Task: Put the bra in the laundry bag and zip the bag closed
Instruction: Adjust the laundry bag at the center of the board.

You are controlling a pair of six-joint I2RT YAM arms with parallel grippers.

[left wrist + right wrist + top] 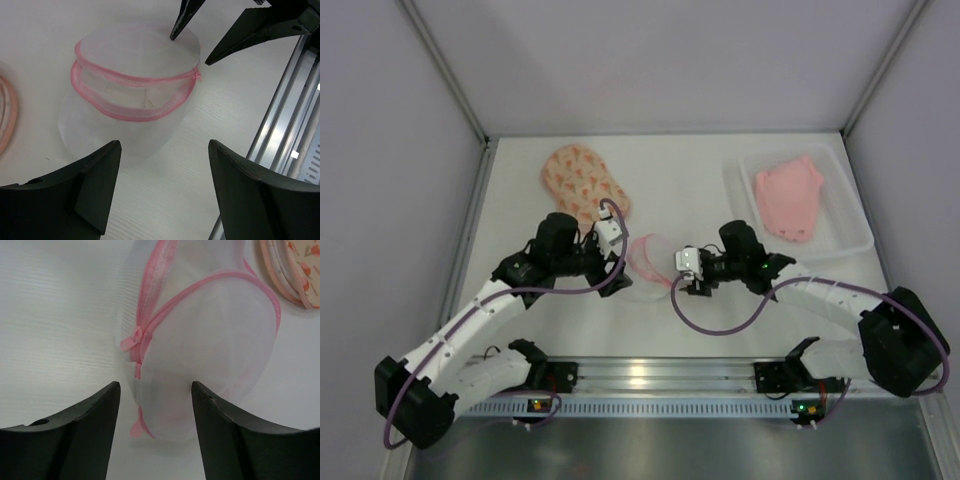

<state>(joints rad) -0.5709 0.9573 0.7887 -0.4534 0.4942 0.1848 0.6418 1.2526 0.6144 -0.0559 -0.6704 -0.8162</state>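
Note:
The peach printed bra lies at the back left of the table; its pink edge shows in the left wrist view point(7, 116) and the right wrist view point(295, 271). A salmon-pink cloth point(789, 196) lies in the clear tray. My left gripper point(620, 258) point(164, 145) stands open and empty, just short of a white mesh pouch. My right gripper point(673, 276) point(155, 385) is open on the pouch's other side, and the pouch's near end reaches the gap between its tips without touching them.
The white mesh round pouch with pink rim point(649, 262) point(134, 85) point(210, 340) sits between the two grippers, its zip partly undone. The clear plastic tray point(848, 215) stands at the back right. A metal rail point(287, 135) runs along the table's near edge.

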